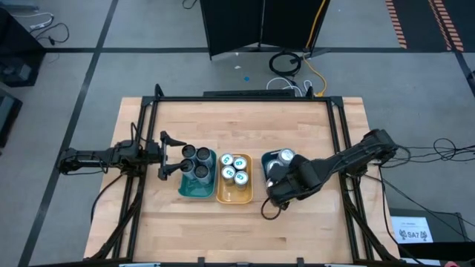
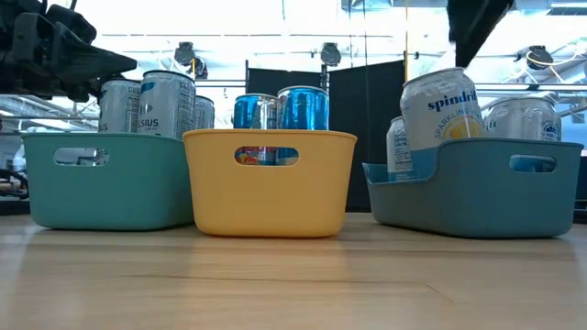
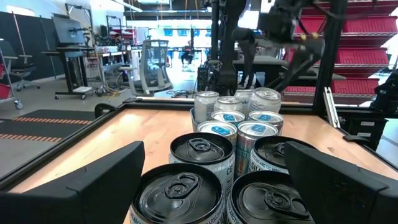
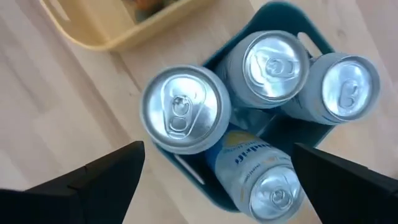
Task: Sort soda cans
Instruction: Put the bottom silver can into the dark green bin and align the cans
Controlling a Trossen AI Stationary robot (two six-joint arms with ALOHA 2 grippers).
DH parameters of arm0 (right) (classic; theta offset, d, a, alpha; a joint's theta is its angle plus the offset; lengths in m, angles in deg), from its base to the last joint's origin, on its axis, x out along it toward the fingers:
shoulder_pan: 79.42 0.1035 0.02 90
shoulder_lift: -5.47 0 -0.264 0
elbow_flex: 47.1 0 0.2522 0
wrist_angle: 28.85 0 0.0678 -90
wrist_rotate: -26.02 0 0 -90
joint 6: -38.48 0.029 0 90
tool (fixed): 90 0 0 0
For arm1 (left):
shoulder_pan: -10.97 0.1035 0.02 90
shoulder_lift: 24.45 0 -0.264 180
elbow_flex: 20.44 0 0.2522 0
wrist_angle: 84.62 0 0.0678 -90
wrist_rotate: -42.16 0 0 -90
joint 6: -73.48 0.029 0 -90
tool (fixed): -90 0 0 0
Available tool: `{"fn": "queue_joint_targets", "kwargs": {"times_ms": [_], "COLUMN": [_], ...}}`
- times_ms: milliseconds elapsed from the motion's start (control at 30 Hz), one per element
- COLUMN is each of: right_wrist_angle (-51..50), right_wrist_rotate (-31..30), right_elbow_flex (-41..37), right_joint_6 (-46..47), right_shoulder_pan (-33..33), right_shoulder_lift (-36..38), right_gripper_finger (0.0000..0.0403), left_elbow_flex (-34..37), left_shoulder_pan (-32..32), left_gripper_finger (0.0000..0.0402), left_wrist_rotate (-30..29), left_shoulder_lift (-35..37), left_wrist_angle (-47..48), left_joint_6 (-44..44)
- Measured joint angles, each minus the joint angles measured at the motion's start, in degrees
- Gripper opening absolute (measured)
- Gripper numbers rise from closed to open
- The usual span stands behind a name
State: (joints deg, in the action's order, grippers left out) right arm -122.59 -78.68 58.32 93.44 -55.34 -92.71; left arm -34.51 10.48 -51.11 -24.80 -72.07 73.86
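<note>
1. My right gripper (image 4: 214, 177) hangs over the blue tray (image 1: 269, 160), fingers spread wide and holding nothing. By my reckoning this is the release step: a can has been let go into the tray and I am clear of it.

2. Directly below and between my right fingers, a Spindrift can (image 4: 255, 171) leans crooked, propped on the tray's near wall instead of standing flat. The low view shows the same can (image 2: 442, 108) tilted at the tray's edge.

3. Just beyond it stand two silver-topped cans (image 4: 270, 65), upright and packed close in the same tray, with a third tilted on the tray's edge.

4. Next, I judge, I should lift straight up without brushing the leaning can; it may tip out or need a nudge to settle.

5. Farther from my right gripper, the yellow tray (image 1: 222, 194) holds the blue-marked cans (image 1: 234, 167).

6. My left gripper (image 3: 211, 180) waits with fingers apart, just at the teal tray (image 1: 185, 188). The black-topped cans (image 3: 205, 186) sit directly ahead of it, between the fingertips but not gripped.

7. I see no loose cans on the wooden table (image 1: 245, 126), so the sorting looks close to finished.
</note>
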Motion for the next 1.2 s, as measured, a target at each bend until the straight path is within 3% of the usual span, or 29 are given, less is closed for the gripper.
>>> {"fn": "queue_joint_targets", "kwargs": {"times_ms": [233,467,667,1200], "right_wrist_angle": [4.16,6.60,7.87,4.21], "right_wrist_rotate": [-0.18,0.52,4.78,4.81], "right_elbow_flex": [0.09,0.09,-0.34,-10.99], "right_joint_6": [3.18,4.19,4.43,12.88], "right_shoulder_pan": [0.00,-0.89,-1.67,-3.06], "right_shoulder_lift": [5.46,5.15,4.64,4.82], "right_gripper_finger": [0.0396,0.0396,0.0396,0.0397], "left_elbow_flex": [0.00,0.00,0.00,0.00], "left_shoulder_pan": [0.00,0.00,-0.02,0.00], "left_gripper_finger": [0.0391,0.0391,0.0391,0.0391], "left_wrist_rotate": [0.00,0.00,0.00,0.00], "left_shoulder_lift": [-0.01,-0.02,-0.02,-0.01], "left_wrist_angle": [0.00,0.00,0.00,0.00], "left_joint_6": [0.00,0.00,0.00,0.00]}}
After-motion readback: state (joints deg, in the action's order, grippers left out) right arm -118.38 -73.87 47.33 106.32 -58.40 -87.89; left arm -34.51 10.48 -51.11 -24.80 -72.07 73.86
